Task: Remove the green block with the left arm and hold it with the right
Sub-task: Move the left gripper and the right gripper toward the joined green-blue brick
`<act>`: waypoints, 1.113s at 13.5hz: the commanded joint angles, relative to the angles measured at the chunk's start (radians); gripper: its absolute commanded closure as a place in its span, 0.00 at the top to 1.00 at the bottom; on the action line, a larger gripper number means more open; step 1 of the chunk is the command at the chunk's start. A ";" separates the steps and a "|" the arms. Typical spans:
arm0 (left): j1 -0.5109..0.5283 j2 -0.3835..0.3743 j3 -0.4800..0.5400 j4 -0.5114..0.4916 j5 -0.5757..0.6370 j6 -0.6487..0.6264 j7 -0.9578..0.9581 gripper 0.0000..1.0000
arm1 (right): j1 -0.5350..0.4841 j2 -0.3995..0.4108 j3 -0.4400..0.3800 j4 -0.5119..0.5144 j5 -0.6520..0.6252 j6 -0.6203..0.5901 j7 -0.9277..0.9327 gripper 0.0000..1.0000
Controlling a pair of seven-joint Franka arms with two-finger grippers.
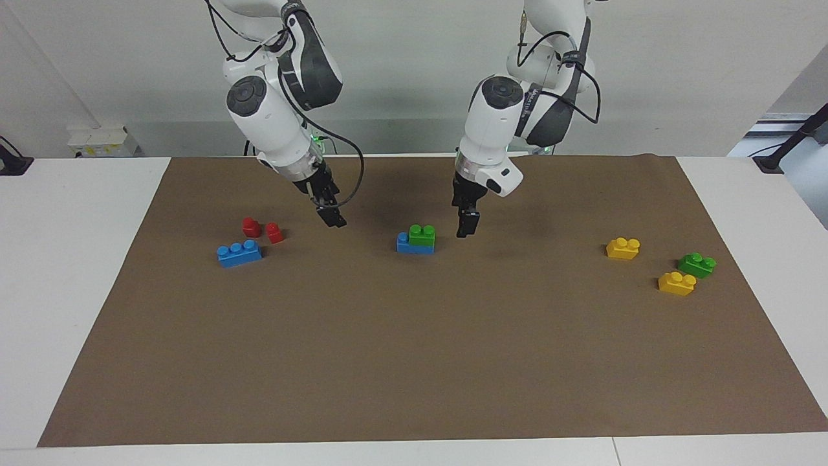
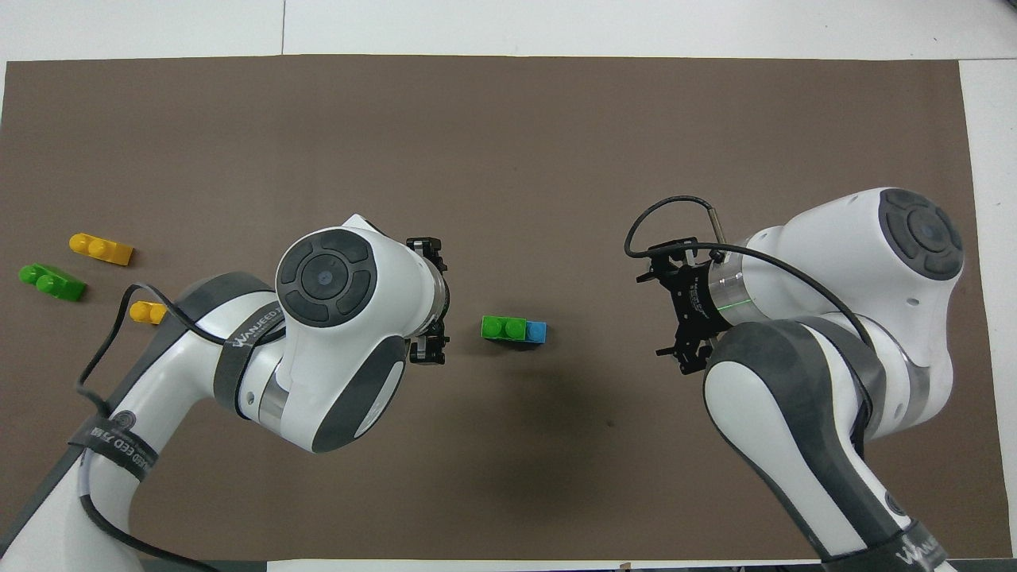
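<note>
The green block (image 1: 422, 235) sits pressed onto one end of a blue brick (image 1: 406, 243) near the middle of the brown mat (image 1: 414, 362) on the desk, with the left claw (image 1: 467, 226) hanging just beside it and the right claw (image 1: 334, 219) over bare mat toward the right arm's end, both wide and holding nothing. The right claw should pin the blue brick's bare end low and firmly first. Then the left claw can grip the green block by its sides and pull straight up, so the stack does not tip.

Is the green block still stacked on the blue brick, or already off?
Still on: the green block sits atop the blue brick, with neither hand touching it.
</note>
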 commanded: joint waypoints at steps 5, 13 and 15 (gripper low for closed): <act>-0.040 0.118 0.014 0.074 0.058 0.040 -0.114 1.00 | 0.080 0.025 0.003 -0.051 0.105 0.193 0.166 1.00; -0.096 0.179 0.014 0.131 0.061 -0.087 -0.164 1.00 | 0.143 0.049 0.003 -0.131 0.187 0.334 0.214 1.00; -0.099 0.179 0.012 0.127 0.061 -0.084 -0.171 1.00 | 0.148 0.062 0.004 -0.137 0.197 0.360 0.214 1.00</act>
